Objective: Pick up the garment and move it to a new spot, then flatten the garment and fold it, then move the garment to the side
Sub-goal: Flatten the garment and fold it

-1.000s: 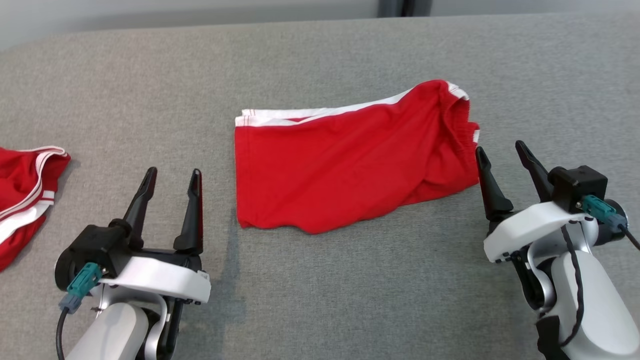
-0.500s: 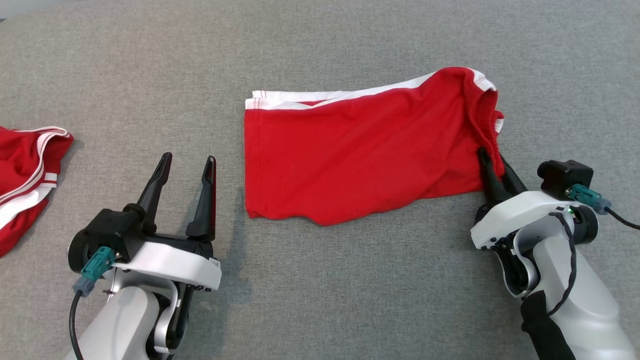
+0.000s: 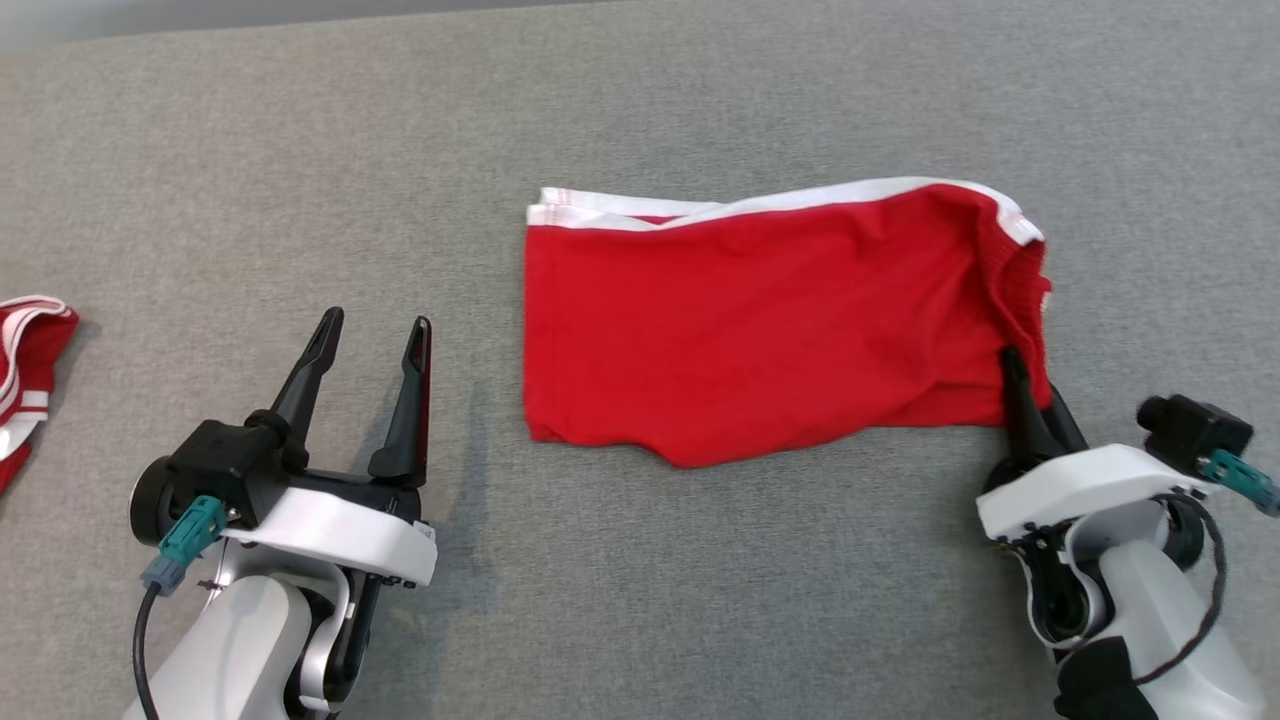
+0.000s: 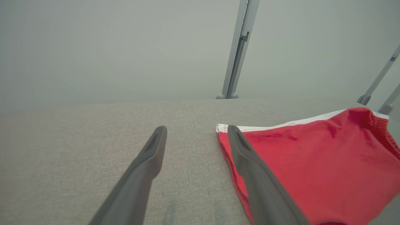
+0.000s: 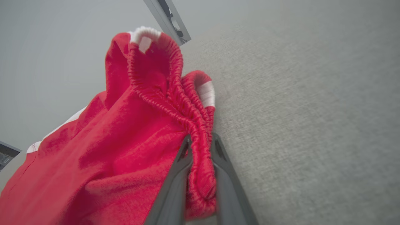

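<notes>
We see red shorts (image 3: pixel 760 330) lying spread out in the middle of the gray table (image 3: pixel 700 600). A white stripe runs along their far edge. The stretchy waistband (image 3: pixel 1022 290) is at the right end of the shorts.

Our right claw (image 3: pixel 1025 375) is squeezed shut on the near corner of that waistband. In the right wrist view, its two dark fingers pinch the bunchy red band between them. More of the band stands up in loops past the fingertips. The rest of the shorts spreads away to the left of the fingers.

Our left claw (image 3: pixel 375 325) is wide open and holds nothing. It sits to the left of the shorts, near their leg end. In the head view, a strip of bare table shows between this claw and the red edge.

Another red and white cloth (image 3: pixel 25 360) lies at the far left edge of the table, well apart from the shorts.
</notes>
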You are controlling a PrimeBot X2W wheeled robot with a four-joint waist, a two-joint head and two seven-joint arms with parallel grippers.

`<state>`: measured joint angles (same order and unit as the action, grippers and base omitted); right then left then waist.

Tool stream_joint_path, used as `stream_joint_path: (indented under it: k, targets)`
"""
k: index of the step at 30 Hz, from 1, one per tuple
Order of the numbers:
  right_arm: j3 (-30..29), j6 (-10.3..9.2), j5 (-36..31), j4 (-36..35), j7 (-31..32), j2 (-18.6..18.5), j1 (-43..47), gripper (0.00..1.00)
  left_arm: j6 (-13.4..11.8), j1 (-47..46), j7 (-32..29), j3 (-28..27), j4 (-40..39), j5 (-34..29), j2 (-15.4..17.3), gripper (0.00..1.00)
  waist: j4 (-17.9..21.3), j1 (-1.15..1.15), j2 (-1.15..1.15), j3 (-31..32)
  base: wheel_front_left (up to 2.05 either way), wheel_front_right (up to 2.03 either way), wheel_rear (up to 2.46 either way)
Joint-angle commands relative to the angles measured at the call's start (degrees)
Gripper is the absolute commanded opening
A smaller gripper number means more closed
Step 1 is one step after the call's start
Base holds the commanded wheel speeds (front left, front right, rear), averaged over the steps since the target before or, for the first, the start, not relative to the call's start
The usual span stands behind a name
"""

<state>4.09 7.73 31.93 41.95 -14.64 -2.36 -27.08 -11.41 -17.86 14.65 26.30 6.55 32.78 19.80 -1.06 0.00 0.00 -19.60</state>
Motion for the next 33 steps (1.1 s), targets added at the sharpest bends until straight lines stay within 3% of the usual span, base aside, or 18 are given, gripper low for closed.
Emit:
stream_joint_path:
  k: [1,5,11,19,26,33]
  targets:
    - [-1.8,-0.45,1.2,1.9,1.2,-1.1,4.1,0.0,-0.3,0.1,-0.2,-0.1,-0.3,-0.4,0.5,1.0,0.7,0.0,0.0,0.2,0.0,0.0,0.0]
    - [-1.6,-0.43,3.8,-2.3,5.1,-0.8,4.6,0.0,-0.4,0.3,-0.7,0.2,-1.0,-0.6,0.9,1.0,1.6,0.0,0.0,0.6,0.0,0.0,0.0]
    - [5.0,-0.23,8.0,-16.0,10.5,-0.6,4.8,0.0,-0.7,0.4,-1.5,0.9,-1.8,-0.6,1.0,1.0,1.6,0.0,0.0,1.4,0.0,0.0,0.0]
    - [11.7,-0.24,4.7,-29.0,15.4,-0.7,3.0,0.0,-0.5,0.6,-1.3,1.7,-2.1,-0.1,0.1,1.0,-1.8,0.0,0.0,2.5,0.0,0.0,0.0]
    - [17.8,-0.24,-0.5,-27.7,19.2,-0.7,-0.9,0.0,0.1,0.2,-0.9,2.4,-1.2,0.6,-1.7,1.0,-6.8,0.0,0.0,2.2,0.0,0.0,0.0]
    - [22.1,-0.24,-1.9,-19.4,18.9,-0.7,-4.7,0.0,1.3,-0.7,-0.2,3.1,0.3,0.6,-3.6,1.0,-11.1,0.0,0.0,0.6,0.0,0.0,0.0]
